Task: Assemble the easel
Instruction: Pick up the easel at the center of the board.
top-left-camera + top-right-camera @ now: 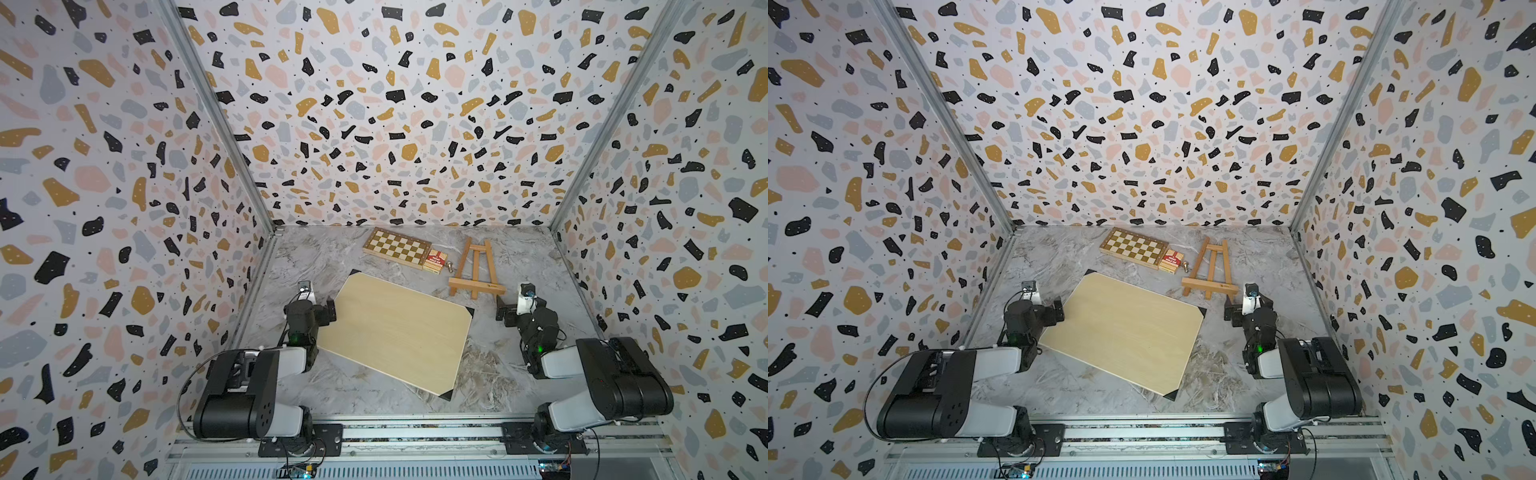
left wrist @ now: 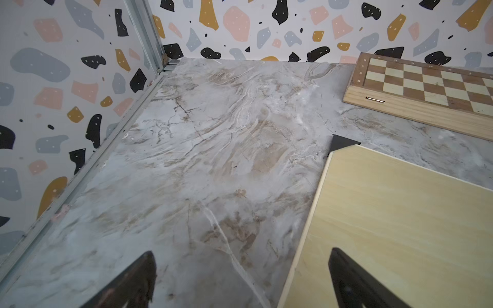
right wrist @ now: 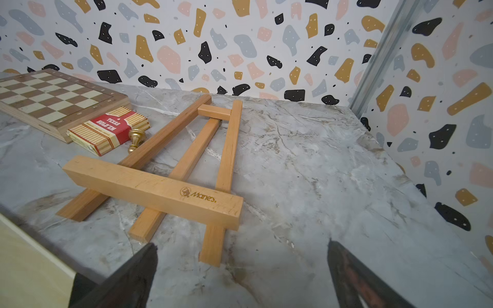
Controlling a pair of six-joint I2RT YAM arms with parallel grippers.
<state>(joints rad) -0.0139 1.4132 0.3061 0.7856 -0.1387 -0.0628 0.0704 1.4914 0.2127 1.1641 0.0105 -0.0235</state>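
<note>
The easel (image 1: 477,286) (image 1: 1209,286) is a small honey-brown wooden A-frame lying flat on the marble table at the back right, its rear leg folded between the two side slats. In the right wrist view its ledge bar (image 3: 157,189) lies across the slats, just ahead of my right gripper (image 3: 241,242), which is open and holds nothing. My right gripper (image 1: 500,309) hovers just in front of the easel's feet. At the pale board's left edge my left gripper (image 1: 330,309) (image 2: 241,252) is open and empty, far from the easel.
A large pale board (image 1: 399,332) with black corners lies in the middle. A checkered chessboard (image 1: 397,247), a red card box (image 3: 109,130) and a gold chess piece (image 3: 136,138) sit at the back, left of the easel. Patterned walls enclose three sides.
</note>
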